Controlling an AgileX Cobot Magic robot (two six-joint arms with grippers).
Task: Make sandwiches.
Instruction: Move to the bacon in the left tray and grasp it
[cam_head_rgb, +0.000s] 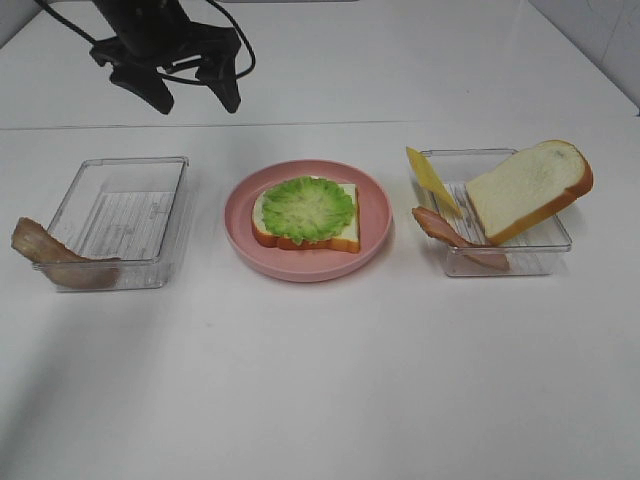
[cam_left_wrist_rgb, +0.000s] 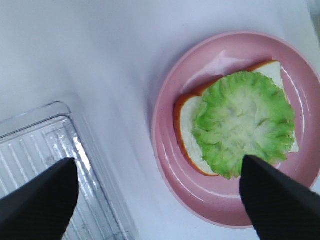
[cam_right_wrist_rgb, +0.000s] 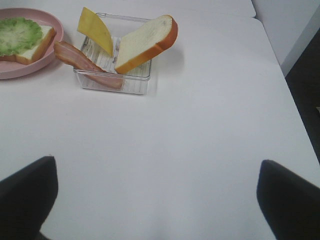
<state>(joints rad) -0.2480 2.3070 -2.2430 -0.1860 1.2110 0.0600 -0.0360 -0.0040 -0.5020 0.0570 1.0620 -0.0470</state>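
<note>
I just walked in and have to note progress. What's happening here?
A two-armed robot is midway through a toy sandwich. A bread slice lies on the pink plate with a lettuce leaf on top. The left hand hangs open and empty, up behind the left tray; the right hand is open and empty too. A second bread slice, cheese and a bacon strip sit in the right tray; another bacon strip droops over the left tray's corner.
</note>
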